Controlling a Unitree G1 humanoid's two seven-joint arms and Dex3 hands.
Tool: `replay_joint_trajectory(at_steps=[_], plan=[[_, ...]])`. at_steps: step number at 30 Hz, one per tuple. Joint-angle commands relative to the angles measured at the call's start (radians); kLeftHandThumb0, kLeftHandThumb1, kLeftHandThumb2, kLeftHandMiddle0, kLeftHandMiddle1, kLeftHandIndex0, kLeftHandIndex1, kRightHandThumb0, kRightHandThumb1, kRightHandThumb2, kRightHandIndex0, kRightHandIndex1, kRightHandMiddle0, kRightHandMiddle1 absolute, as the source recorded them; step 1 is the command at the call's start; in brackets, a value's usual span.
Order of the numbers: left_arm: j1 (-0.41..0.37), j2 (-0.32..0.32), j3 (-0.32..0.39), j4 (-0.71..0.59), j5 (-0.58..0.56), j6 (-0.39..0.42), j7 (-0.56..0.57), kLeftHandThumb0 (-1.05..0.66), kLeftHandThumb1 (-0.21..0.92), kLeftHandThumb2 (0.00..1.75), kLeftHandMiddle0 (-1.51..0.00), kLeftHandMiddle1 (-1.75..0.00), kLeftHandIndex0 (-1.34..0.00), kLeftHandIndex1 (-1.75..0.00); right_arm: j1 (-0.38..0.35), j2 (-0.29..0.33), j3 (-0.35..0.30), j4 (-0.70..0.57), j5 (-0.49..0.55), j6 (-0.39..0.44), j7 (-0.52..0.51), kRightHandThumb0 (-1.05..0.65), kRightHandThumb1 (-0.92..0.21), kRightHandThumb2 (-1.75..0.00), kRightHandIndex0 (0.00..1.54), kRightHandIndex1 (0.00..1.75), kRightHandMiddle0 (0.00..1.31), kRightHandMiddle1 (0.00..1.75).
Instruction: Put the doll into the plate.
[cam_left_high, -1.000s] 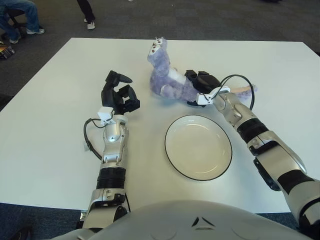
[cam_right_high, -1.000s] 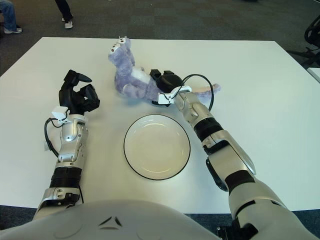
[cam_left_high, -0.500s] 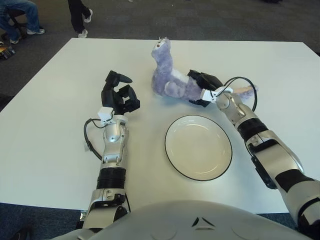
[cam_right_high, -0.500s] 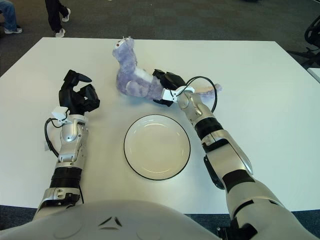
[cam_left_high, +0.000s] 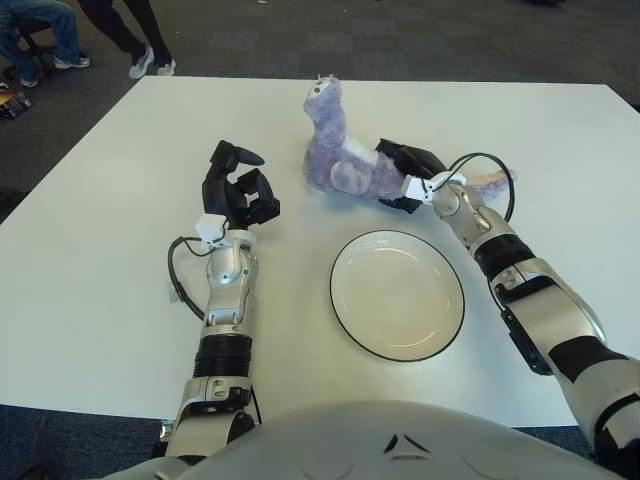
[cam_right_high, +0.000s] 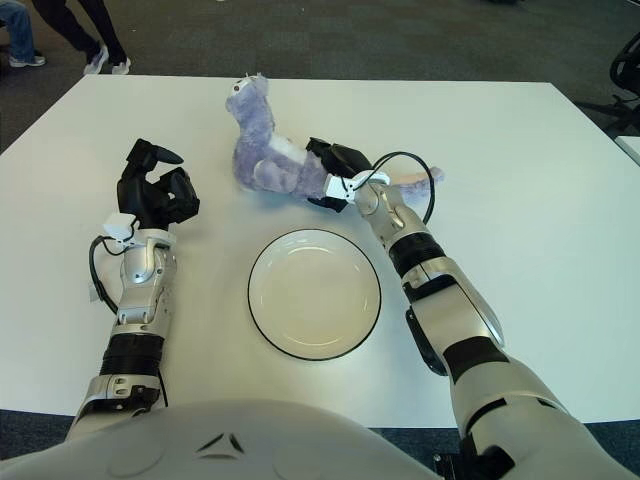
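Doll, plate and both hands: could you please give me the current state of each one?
Doll: on the table beyond the plate, head raised, gripped at its lower body.
Plate: empty, flat on the table.
Right hand: closed on the doll.
Left hand: idle above the table, fingers curled, holding nothing.

We see an office or lab. A white table (cam_left_high: 100, 250) stands on dark carpet (cam_left_high: 400, 40); people's legs (cam_left_high: 120, 30) show upper left.
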Motion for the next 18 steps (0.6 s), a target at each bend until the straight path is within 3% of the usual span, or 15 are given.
replay_joint_trajectory(at_steps=[1, 6, 18], plan=[[0.076, -0.021, -0.001, 0.068, -0.010, -0.009, -0.006, -0.45, 0.39, 1.22, -1.30, -1.75, -0.55, -1.75, 0.067, -0.011, 0.010, 0.028, -0.005, 0.013, 0.027, 0.53, -0.18, -1.48, 0.72, 1.75, 0.92, 1.75], [0.074, -0.019, 0.000, 0.068, -0.014, -0.004, -0.006, -0.45, 0.39, 1.22, -1.29, -1.75, -0.55, -1.75, 0.066, -0.032, -0.010, -0.004, 0.002, 0.006, 0.017, 0.53, -0.18, -1.49, 0.72, 1.75, 0.92, 1.75], [0.068, -0.014, 0.003, 0.075, -0.017, 0.000, -0.011, -0.46, 0.38, 1.23, -1.29, -1.75, -0.56, -1.75, 0.126, -0.121, -0.116, -0.295, 0.090, -0.018, 0.118, 0.54, -0.15, -1.52, 0.74, 1.75, 0.95, 1.75]])
